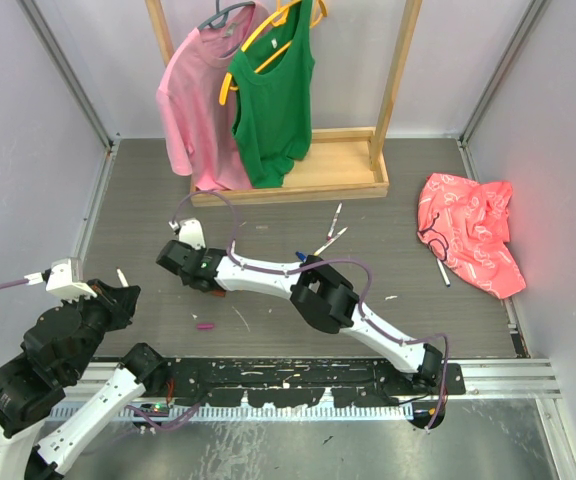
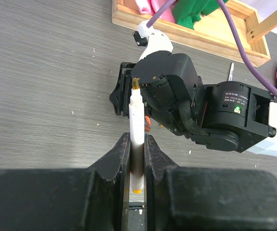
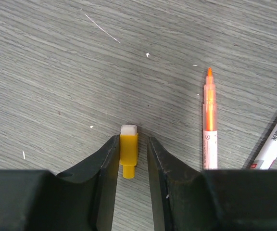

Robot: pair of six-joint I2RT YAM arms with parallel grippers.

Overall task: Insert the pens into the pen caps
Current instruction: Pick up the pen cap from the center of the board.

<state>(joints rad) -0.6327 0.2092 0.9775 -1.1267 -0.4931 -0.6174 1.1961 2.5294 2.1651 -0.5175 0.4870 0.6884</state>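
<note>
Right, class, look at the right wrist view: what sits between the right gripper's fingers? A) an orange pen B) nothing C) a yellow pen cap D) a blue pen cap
C: a yellow pen cap sits between the fingers of the right gripper, while the orange pen lies outside them, off to one side.

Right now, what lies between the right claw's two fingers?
A yellow pen cap lies between the fingers of the right claw, not yet pinched. The right wrist view shows it.
</note>
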